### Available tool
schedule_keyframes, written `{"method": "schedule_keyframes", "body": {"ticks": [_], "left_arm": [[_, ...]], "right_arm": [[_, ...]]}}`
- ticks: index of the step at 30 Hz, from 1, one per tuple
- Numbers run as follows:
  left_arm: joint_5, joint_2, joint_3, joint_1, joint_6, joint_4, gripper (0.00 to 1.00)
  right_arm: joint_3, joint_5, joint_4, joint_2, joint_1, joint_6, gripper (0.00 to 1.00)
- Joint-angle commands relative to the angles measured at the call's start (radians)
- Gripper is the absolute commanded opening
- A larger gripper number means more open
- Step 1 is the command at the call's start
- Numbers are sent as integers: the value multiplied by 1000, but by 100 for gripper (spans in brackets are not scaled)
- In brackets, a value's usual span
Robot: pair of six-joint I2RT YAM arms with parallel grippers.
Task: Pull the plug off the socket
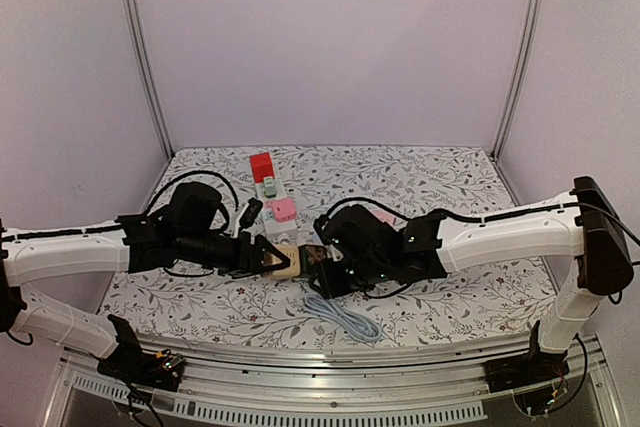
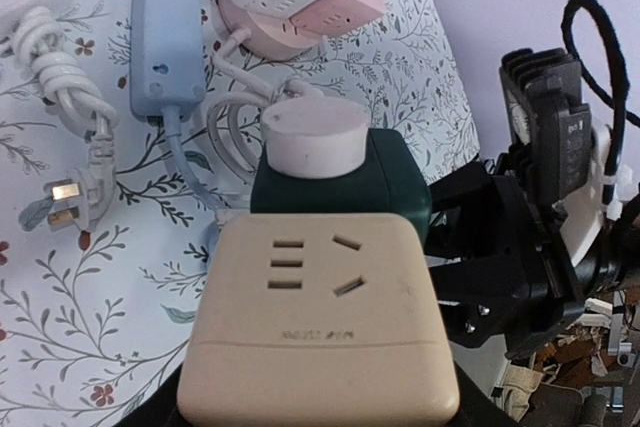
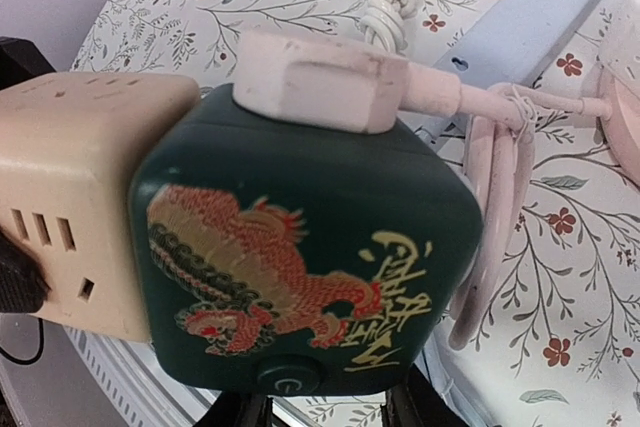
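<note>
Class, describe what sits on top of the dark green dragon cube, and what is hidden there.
On the green cube sits a pale plug, its cable leading away. The plug's pins and the socket holes beneath it are covered.

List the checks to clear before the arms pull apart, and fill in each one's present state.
1. Left end effector clamped on the beige socket cube: ok.
2. Green dragon adapter seated flush against the beige cube, not yet separated: ok.
3. Right end effector closed firmly on the adapter: cannot tell; its fingers are mostly hidden under it.
4. White plug in the adapter has slack in its cord, which hangs in loose loops: ok.
5. Blue power strip lies apart from the held pair: ok.
</note>
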Motion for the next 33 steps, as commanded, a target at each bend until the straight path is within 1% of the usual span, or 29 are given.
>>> {"method": "schedule_keyframes", "body": {"ticks": [1, 5, 9, 15, 19, 21, 24, 27, 33], "left_arm": [[112, 20, 40, -32, -5, -5, 11], [155, 36, 54, -27, -34, 2, 11], [150, 36, 62, -23, -40, 1, 10], [85, 21, 44, 5, -66, 23, 11], [87, 23, 39, 8, -71, 49, 11], [93, 24, 44, 11, -69, 44, 11], [104, 21, 48, 19, -72, 40, 11], [110, 15, 49, 22, -64, 37, 11], [107, -10, 31, 22, -30, 41, 11]], "right_arm": [[26, 86, 126, -9, -22, -60, 36], [6, 132, 89, -15, -26, -140, 36], [-9, 88, 86, -37, -25, -156, 39], [-50, 37, 88, -106, -32, -121, 51], [-85, 1, 92, -161, -45, -63, 62], [-91, -12, 93, -183, -47, -48, 70], [-96, -23, 90, -191, -47, -47, 77], [-93, -35, 88, -181, -53, -33, 79], [-76, -42, 82, -157, -83, 81, 80]]}}
